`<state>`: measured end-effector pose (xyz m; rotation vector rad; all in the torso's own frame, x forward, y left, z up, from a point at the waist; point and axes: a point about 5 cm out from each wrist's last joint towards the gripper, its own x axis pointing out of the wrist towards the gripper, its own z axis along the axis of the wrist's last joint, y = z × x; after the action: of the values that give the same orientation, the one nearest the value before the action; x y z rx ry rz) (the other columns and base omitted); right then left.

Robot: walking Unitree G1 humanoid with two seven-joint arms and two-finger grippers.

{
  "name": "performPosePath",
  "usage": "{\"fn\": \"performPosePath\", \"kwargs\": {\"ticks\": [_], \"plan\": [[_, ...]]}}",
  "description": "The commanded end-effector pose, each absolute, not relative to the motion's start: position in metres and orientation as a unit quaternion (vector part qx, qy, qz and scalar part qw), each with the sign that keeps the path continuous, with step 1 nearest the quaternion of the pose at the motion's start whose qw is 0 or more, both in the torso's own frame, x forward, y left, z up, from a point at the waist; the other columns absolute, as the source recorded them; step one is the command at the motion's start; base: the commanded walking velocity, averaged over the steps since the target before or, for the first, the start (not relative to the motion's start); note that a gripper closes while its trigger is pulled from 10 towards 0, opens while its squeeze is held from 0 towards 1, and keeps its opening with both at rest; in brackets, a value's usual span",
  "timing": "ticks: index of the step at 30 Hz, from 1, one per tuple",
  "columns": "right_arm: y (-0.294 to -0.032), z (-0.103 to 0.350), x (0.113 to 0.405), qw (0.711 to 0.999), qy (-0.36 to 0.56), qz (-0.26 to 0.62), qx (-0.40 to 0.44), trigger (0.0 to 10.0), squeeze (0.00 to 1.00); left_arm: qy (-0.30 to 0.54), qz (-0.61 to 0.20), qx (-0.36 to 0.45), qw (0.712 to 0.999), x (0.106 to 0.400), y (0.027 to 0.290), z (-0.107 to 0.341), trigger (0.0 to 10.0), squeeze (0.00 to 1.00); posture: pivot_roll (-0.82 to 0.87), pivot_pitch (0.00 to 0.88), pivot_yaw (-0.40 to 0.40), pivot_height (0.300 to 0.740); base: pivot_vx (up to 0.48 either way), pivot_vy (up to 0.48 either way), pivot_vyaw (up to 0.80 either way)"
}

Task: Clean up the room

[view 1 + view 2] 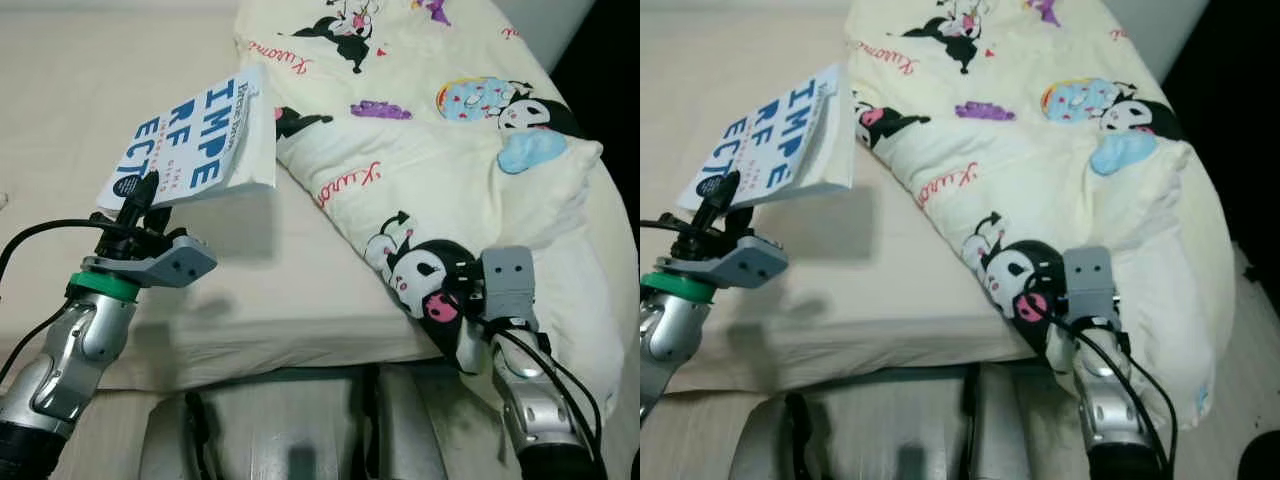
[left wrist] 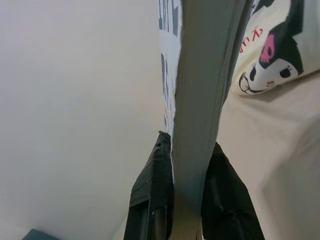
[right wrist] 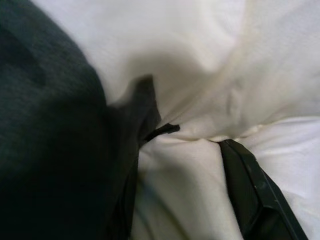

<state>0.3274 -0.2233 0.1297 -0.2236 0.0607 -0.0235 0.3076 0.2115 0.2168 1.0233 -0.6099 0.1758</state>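
Note:
A white paperback book (image 1: 190,135) with large blue letters on its cover is held tilted above the bed, my left gripper (image 1: 145,195) shut on its lower corner. The left wrist view shows the book's page edge (image 2: 200,75) clamped between the two black fingers (image 2: 152,195). A cream comforter (image 1: 440,170) printed with black cartoon figures lies heaped over the right side of the bed. My right gripper (image 1: 458,292) is pushed into the comforter's near edge. In the right wrist view its fingers (image 3: 250,190) pinch a fold of the cream fabric (image 3: 200,90).
The beige bed sheet (image 1: 260,270) stretches flat to the left of the comforter. The mattress front edge (image 1: 280,350) runs just before my body. A dark gap (image 1: 600,60) lies beyond the bed's right side.

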Motion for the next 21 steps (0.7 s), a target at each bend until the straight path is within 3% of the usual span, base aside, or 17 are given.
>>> {"fn": "performPosePath", "kwargs": {"ticks": [1,6,11,12,13,14,15,21], "plan": [[-0.199,0.108,0.321,0.99,0.079,0.091,-0.072,10.0,0.0,-0.302,0.086,0.474,0.823,0.305,0.211,0.226,10.0,0.0,-0.03,0.16,0.081,0.515,0.0,0.0,0.0],[-0.174,0.124,0.312,0.975,0.04,0.22,-0.02,10.0,0.0,-0.301,0.083,0.473,0.824,0.305,0.211,0.226,10.0,0.0,-0.03,0.158,0.08,0.515,0.0,0.0,0.0],[-0.139,0.126,0.263,0.886,0.078,0.457,-0.009,10.0,0.0,-0.304,0.079,0.471,0.824,0.31,0.208,0.231,10.0,0.0,-0.04,0.147,0.079,0.515,0.0,0.0,0.0],[-0.139,0.126,0.263,0.886,0.078,0.457,-0.009,10.0,0.0,-0.304,0.079,0.471,0.824,0.31,0.208,0.231,10.0,0.0,-0.04,0.147,0.079,0.515,0.0,0.0,0.0],[-0.139,0.124,0.24,0.851,0.102,0.515,-0.021,10.0,0.0,-0.308,0.079,0.472,0.822,0.311,0.208,0.234,10.0,0.0,-0.04,0.147,0.079,0.515,0.0,0.0,0.0],[-0.139,0.124,0.24,0.851,0.102,0.515,-0.021,10.0,0.0,-0.308,0.079,0.472,0.822,0.311,0.208,0.234,10.0,0.0,-0.04,0.147,0.079,0.515,0.0,0.0,0.0],[-0.142,0.129,0.223,0.826,0.116,0.552,-0.014,10.0,0.0,-0.312,0.083,0.474,0.819,0.312,0.21,0.237,10.0,0.0,-0.04,0.141,0.077,0.515,0.0,0.0,0.0],[-0.158,0.164,0.194,0.778,0.106,0.619,0.019,10.0,0.0,-0.341,0.114,0.473,0.804,0.308,0.216,0.252,10.0,0.0,-0.04,0.139,0.074,0.515,0.0,0.0,0.0]]}}
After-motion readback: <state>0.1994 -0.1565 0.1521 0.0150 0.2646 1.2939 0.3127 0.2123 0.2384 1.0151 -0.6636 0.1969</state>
